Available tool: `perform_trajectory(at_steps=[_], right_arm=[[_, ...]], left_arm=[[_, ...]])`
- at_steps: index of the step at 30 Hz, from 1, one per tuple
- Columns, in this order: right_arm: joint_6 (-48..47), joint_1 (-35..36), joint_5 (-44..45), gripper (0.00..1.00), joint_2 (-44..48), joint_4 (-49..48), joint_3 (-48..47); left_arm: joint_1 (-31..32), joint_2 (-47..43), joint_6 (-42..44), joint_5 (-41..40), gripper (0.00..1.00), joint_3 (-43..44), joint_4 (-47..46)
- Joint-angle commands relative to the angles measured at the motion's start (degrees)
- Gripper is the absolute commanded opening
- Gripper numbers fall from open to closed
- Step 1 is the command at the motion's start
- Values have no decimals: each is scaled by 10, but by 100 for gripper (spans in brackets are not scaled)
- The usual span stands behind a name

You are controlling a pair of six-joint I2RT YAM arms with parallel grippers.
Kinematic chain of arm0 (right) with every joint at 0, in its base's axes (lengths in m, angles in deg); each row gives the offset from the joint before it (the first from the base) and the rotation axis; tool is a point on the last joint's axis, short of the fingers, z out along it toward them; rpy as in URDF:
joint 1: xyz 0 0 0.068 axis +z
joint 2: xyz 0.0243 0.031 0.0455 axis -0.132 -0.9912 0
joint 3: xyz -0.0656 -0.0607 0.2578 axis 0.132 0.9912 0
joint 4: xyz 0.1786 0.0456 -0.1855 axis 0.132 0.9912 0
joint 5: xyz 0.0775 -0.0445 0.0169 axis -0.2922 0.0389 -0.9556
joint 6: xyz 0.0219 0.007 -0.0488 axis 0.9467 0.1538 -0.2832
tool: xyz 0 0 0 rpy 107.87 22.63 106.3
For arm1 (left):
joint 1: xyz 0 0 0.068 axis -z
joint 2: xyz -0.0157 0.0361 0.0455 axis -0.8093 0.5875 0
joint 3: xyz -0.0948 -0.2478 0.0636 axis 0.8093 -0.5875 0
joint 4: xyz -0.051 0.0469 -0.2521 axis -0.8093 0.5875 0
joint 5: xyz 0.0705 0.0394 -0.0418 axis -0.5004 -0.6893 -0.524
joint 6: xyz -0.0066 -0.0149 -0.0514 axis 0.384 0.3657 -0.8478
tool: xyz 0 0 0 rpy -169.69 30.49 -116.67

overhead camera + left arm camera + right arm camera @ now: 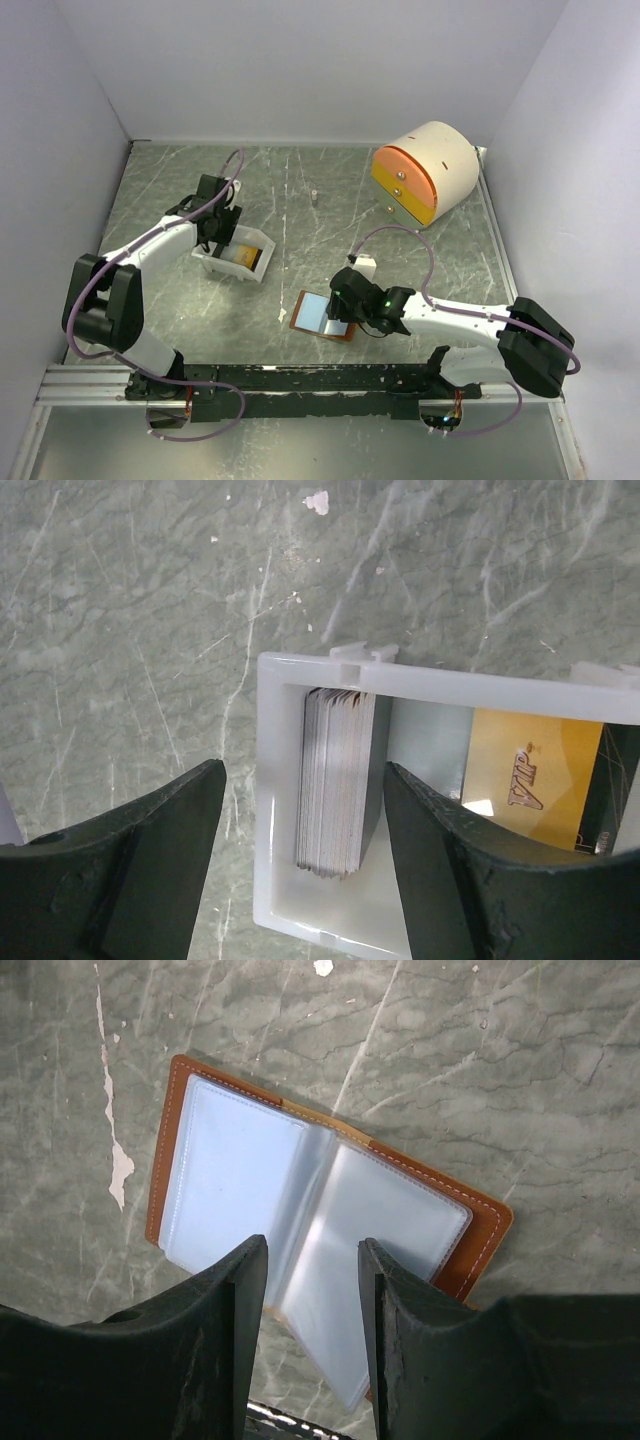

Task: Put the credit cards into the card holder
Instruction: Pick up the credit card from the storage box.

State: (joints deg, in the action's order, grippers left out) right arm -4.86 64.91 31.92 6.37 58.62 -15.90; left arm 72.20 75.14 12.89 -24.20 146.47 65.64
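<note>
Between the spread fingers of our left gripper [302,780] stands the stack of cards [335,780] in its white tray [480,685], unpinched. Pickup is in hand, we judge: next, close on 1 card, clearing the tray wall. Under our right gripper [312,1250], also spread, the card holder [250,1160] lies open.

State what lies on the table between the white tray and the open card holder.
Nothing: in the top view, only bare marbled table separates the white tray from the card holder.
</note>
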Motion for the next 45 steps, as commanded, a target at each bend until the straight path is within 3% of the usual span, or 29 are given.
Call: perform_trajectory(at_steps=[1,8,16,19,35,45], right_arm=[[6,-1,2,42,1,-9,5],[4,-2,-2,42,-4,-13,3],[6,-2,-1,41,2,-11,5],[6,-2,1,41,7,-11,8],[7,-2,-3,41,0,-14,7],[8,-2,-6,41,1,-17,7]], left_arm=[[14,-15,-1,3,75,5,-14],[34,-8,6,12,73,-12,-16],[45,45,16,-63,69,-7,-10],[46,51,22,-57,66,-9,-19],[62,0,18,-65,70,-7,-12],[69,-54,65,-37,67,-36,-38]])
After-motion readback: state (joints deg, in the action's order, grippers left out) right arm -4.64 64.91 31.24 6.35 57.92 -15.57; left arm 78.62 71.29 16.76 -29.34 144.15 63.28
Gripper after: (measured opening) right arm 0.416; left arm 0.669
